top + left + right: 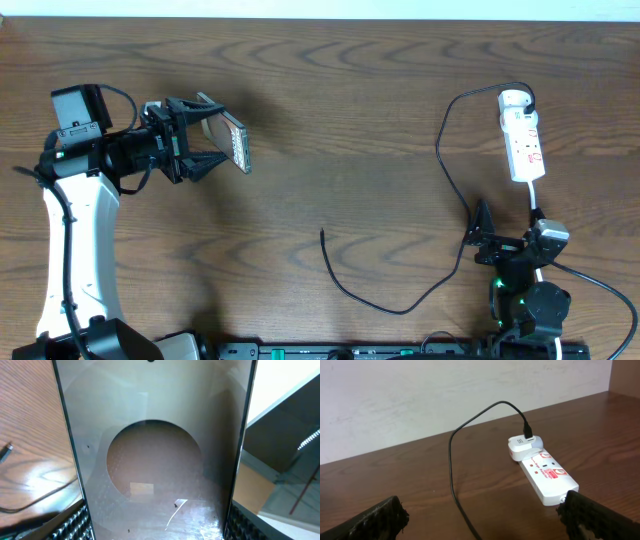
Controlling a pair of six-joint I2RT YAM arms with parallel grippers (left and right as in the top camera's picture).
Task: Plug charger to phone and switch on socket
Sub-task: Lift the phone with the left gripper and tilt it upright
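My left gripper [205,140] is shut on the phone [232,143] and holds it above the table at the left, tilted on edge. In the left wrist view the phone's glossy face [155,455] fills the frame between the fingers. The charger's black cable [447,150] runs from the white adapter [514,99] in the socket [526,146] down to its plug tip [322,232] lying on the table in the middle. My right gripper [487,238] is open and empty below the socket; the cable [452,465] lies on the table, and the socket [547,475] lies ahead.
The socket's white cord [537,205] runs down towards the right arm's base [530,305]. A pale wall [420,395] stands behind the table's far edge.
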